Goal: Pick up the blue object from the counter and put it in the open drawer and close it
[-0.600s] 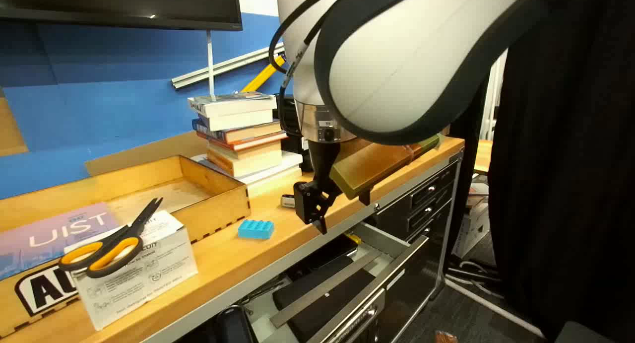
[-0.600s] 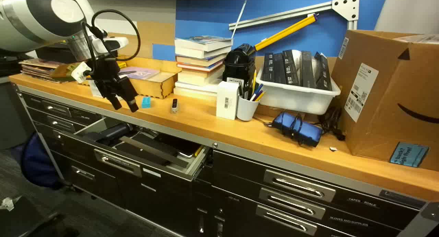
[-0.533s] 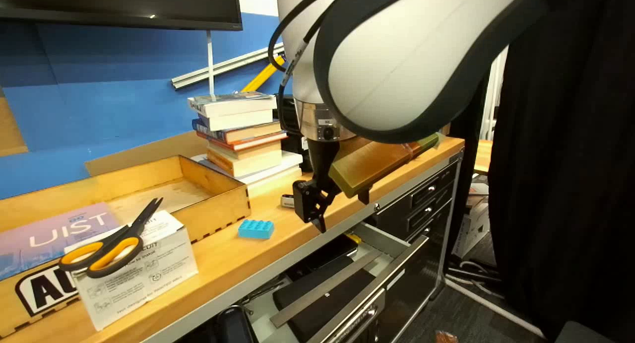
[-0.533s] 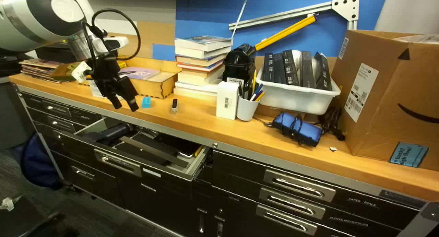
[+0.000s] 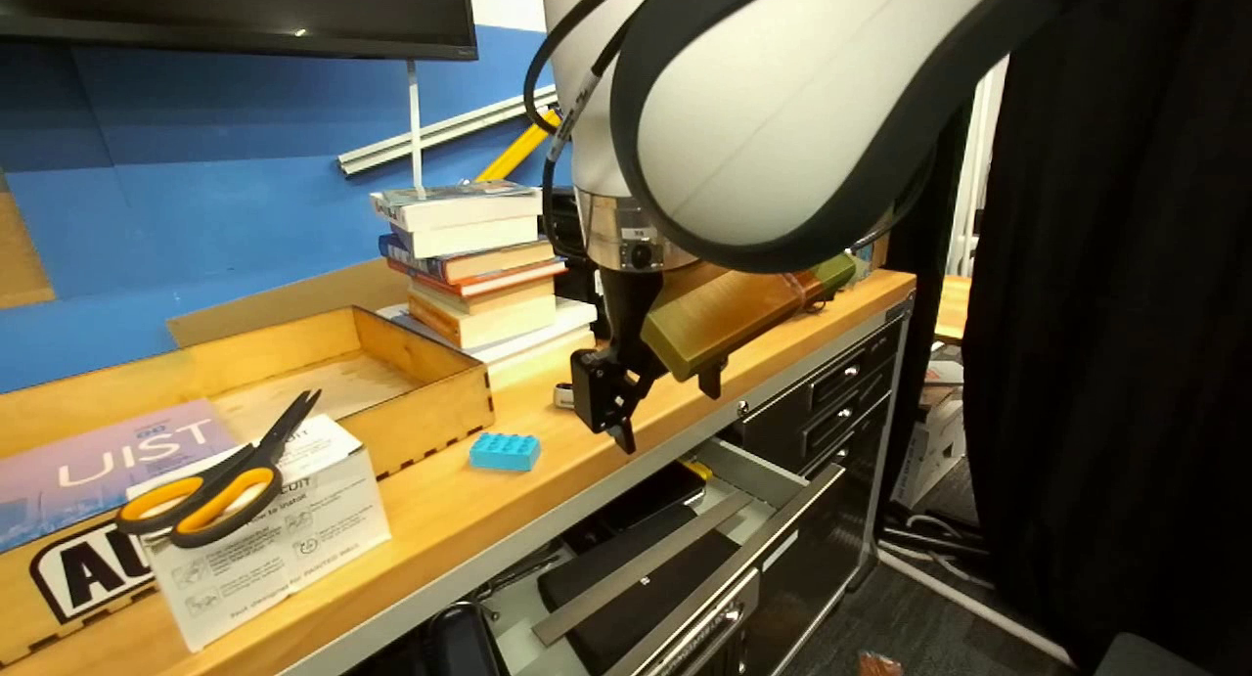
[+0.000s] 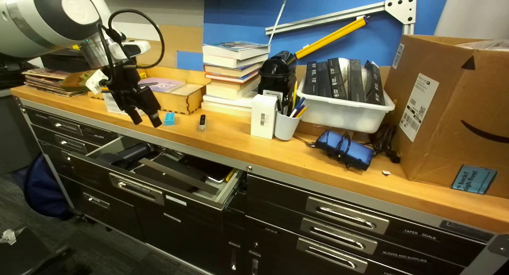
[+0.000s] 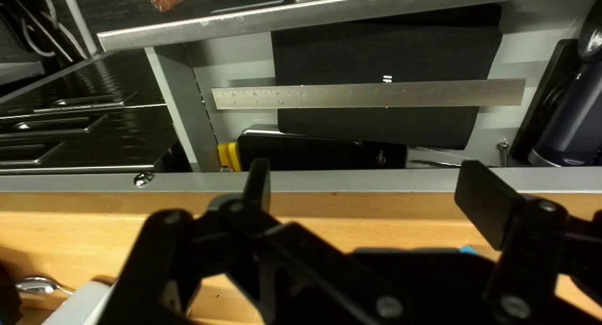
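Below the wooden desk [image 6: 230, 135], the drawer [image 6: 199, 203] stands open. The gripper [image 6: 146, 119] hangs above, spread and holding nothing. The blue toy building brick [image 5: 505, 452] lies on the desk, so I judge grasping, dropping and closing all remain. Nearby: a wooden tray [image 5: 435, 420] (which might cramp the approach), stacked books [image 5: 479, 265], and, inside the drawer, a steel ruler [image 7: 369, 94].

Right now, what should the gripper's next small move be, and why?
Probably shift the gripper toward the blue brick before lowering: its jaws stand open and empty, the brick lies on the counter, and in the wrist view the counter's front edge, not the brick, shows between the fingertips.
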